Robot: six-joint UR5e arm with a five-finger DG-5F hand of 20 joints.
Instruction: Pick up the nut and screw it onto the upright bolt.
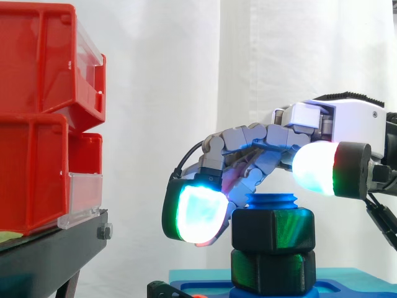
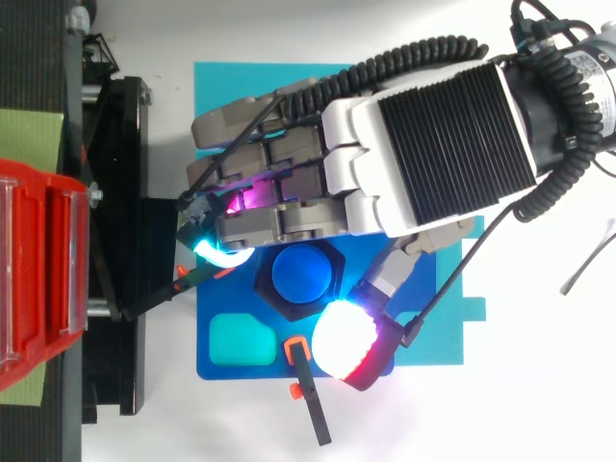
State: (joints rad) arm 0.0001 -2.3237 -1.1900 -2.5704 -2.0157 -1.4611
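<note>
A black hex nut (image 1: 273, 230) sits threaded on the upright blue bolt (image 1: 272, 200), whose top pokes out above it. From above, the nut (image 2: 332, 289) rings the bolt's round blue top (image 2: 301, 272). Under it a second black hex piece (image 1: 273, 270) stands on the blue base plate (image 2: 217, 371). My hand (image 1: 347, 121) comes in from the right and arches over the bolt and nut, its glowing pads beside and above the nut. In the top view the hand (image 2: 433, 144) covers the area just behind the bolt. It is not gripping the nut.
Red bins (image 1: 37, 118) are stacked on a black stand (image 1: 56, 248) to the left, close to the hand's reach. A teal mat (image 2: 221, 87) lies under the base plate. A small orange-and-black tool (image 2: 306, 385) lies at the plate's near edge, beside a teal recess (image 2: 239, 339).
</note>
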